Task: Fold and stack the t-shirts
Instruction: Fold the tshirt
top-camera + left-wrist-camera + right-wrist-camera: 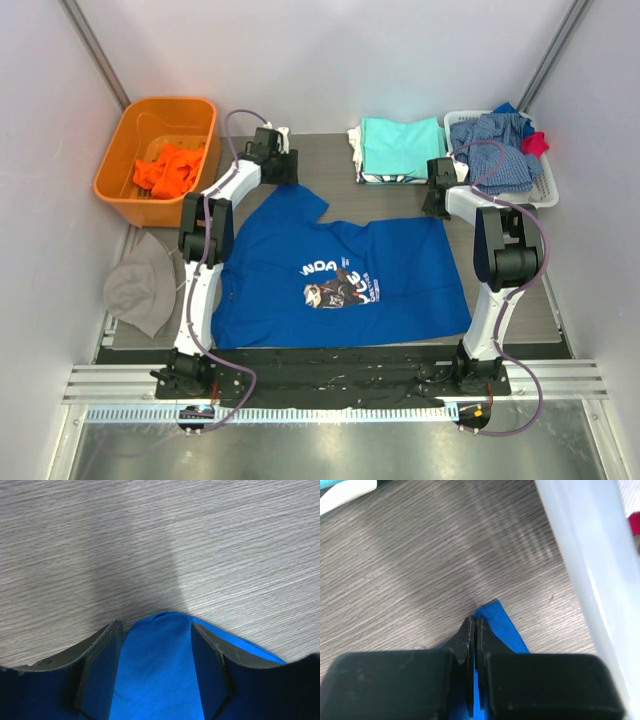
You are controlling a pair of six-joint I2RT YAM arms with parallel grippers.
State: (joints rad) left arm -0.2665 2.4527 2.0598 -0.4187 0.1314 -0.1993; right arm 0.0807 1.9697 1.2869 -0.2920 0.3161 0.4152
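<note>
Blue shirt [340, 280] lies spread flat on the table [330, 165]. Left gripper [156, 630]: fingers wide apart, shirt edge lying loose between them. Right gripper [474, 626]: fingers pressed together, pinching a shirt corner.

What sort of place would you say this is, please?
Probably a robotics lab cell for laundry folding: white walls surround a wood-grain table, with an orange bin, a white basket and a spread blue t-shirt.

The left arm [205, 250] hides part of the blue t-shirt [400, 270], whose chest print [340, 285] is mostly illegible
</note>
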